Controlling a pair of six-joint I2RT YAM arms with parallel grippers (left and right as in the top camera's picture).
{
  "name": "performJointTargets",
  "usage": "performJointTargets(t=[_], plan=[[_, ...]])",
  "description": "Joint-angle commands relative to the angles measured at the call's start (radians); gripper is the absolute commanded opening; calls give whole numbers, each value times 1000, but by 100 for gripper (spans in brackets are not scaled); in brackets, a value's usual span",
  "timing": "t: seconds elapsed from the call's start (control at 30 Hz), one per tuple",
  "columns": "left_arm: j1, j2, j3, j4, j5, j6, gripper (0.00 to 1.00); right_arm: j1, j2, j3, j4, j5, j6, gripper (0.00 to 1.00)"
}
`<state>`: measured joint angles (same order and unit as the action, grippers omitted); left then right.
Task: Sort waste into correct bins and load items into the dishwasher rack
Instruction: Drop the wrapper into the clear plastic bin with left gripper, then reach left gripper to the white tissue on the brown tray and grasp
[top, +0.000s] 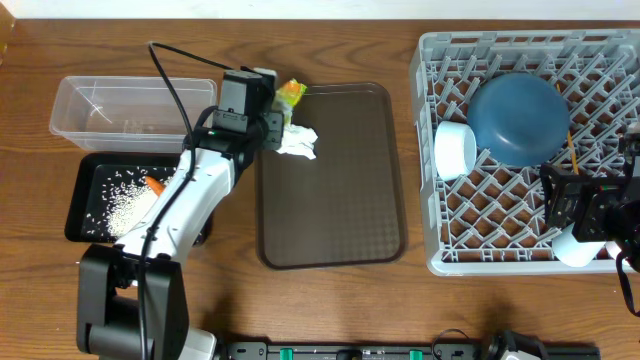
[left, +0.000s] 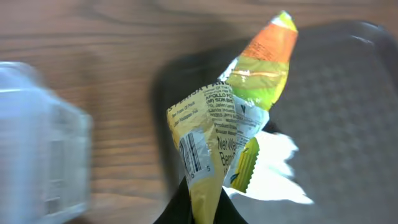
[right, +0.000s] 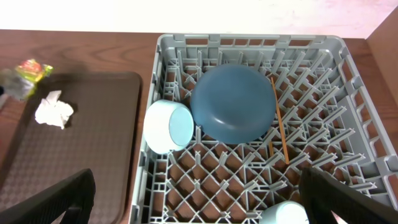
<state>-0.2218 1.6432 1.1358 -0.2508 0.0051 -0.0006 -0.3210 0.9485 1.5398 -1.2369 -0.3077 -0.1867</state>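
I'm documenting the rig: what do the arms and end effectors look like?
The left arm has white links, black joints and base, and a black cable looping alongside. The left end effector is black and boxy; the right end effector is black too, with broad fingers.

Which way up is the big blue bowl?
Upside down: the dark blue bowl shows its domed underside, no hollow, in the grey rack.

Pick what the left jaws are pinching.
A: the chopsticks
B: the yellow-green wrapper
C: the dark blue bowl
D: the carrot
B: the left wrist view shows the yellow-green wrapper sticking up from between the shut left jaws.
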Motion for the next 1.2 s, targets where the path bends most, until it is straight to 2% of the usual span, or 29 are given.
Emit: performJointTargets(t=[0.0, 0.13, 0.23, 0.3, 0.33, 0.4, 0.43, 0.6, 0.7, 0.87, 0.97, 1.1, 1.17], plan=[[60, -43, 5, 35, -200, -4, 6, 13, -3, 4, 2, -11, 14, 99], [156, -48, 5, 56, -208, 67, 6, 13, -3, 4, 2, -11, 14, 99], [221, -43, 5, 19, -203, 68, 7, 13, -3, 4, 2, -11, 14, 99], [251, -40, 3, 3, -158, 68, 12, 13, -3, 3, 2, -11, 14, 99], [260, -40, 1, 1, -128, 68, 17, 13, -3, 4, 2, -11, 14, 99], [271, -40, 0, 2, -113, 68, 51, 13, -3, 3, 2, -11, 14, 99], [274, -40, 1, 6, -124, 68, 55, 13, -3, 4, 2, -11, 14, 99], [277, -49, 1, 19, -128, 68, 56, 13, -3, 4, 2, -11, 14, 99], [271, -73, 1, 1, -129, 68, 65, 13, -3, 3, 2, -11, 14, 99], [282, -93, 1, 5, -130, 68, 68, 13, -3, 4, 2, -11, 14, 99], [286, -88, 1, 5, -130, 68, 75, 13, -3, 4, 2, -11, 14, 99], [290, -75, 1, 16, -128, 67, 77, 13, -3, 4, 2, -11, 14, 99], [284, -87, 1, 11, -67, 45, 77, 13, -3, 4, 2, -11, 14, 99]])
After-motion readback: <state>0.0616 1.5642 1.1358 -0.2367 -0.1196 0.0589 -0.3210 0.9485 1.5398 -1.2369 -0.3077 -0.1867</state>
